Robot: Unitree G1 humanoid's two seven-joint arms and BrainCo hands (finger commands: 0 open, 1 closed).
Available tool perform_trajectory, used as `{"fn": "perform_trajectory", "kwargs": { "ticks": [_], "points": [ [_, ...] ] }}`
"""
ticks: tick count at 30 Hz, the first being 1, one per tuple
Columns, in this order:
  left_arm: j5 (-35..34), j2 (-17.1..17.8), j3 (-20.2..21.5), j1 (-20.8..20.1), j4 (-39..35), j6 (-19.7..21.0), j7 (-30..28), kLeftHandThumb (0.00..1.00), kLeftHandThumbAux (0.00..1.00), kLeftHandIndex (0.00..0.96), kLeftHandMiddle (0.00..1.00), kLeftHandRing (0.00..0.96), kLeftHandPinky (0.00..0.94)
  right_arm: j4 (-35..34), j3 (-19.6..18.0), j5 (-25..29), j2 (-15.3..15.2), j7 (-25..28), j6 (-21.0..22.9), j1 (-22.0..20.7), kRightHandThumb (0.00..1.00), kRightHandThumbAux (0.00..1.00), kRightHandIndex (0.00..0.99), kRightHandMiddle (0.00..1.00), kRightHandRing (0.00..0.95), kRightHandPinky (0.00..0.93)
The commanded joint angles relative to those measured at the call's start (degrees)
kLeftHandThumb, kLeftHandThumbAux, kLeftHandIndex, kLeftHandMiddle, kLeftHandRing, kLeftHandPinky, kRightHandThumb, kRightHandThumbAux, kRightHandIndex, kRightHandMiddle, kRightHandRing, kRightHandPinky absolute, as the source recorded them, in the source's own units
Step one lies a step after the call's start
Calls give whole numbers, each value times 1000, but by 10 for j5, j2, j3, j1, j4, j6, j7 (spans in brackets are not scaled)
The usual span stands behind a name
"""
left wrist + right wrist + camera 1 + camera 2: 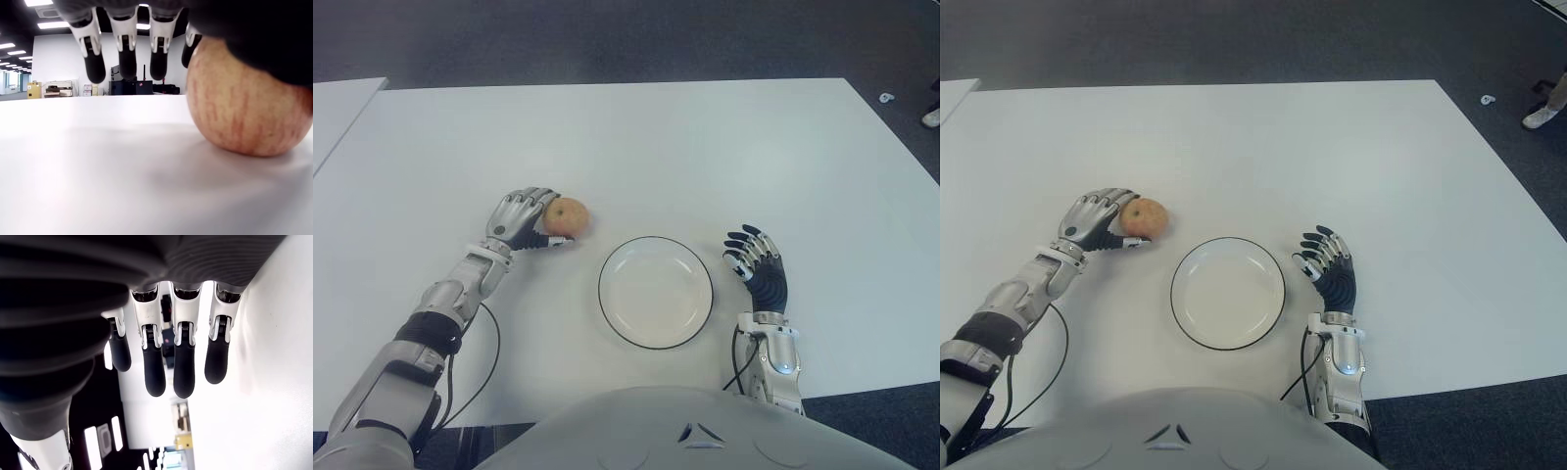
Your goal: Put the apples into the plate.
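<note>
One reddish-yellow apple point(567, 217) sits on the white table point(636, 147), up and left of the plate. My left hand point(530, 219) is against the apple's left side, its fingers arched over it. In the left wrist view the apple point(239, 103) stands on the table under the palm while the fingers point(127, 54) hang straight beside it, not wrapped round it. The white plate point(656, 294) with a dark rim lies near the front edge with nothing in it. My right hand point(754, 257) shows just right of the plate, fingers spread, holding nothing.
A black cable point(494, 343) loops on the table by my left forearm. A second white table point(337, 108) adjoins at the far left. Dark floor lies beyond the table's far and right edges.
</note>
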Motion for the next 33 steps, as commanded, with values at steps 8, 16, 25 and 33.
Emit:
{"fn": "perform_trajectory", "kwargs": {
  "ticks": [8,16,25,33],
  "points": [
    [20,24,-49,-18,6,-4,-47,602,545,499,680,633,678,63,5,3,19,-9,46,38,421,743,241,382,366,378],
    [10,30,-55,-11,-14,-9,-35,715,686,447,746,697,717,62,5,6,20,-13,47,39,436,746,237,388,373,391],
    [-11,30,-47,-2,-44,-7,-61,721,697,444,769,726,735,67,5,11,17,-6,45,37,442,748,231,387,378,390],
    [-32,29,-36,6,-60,-3,-80,721,700,444,777,735,733,70,3,14,16,0,42,36,427,748,230,382,374,387]
  ]
}}
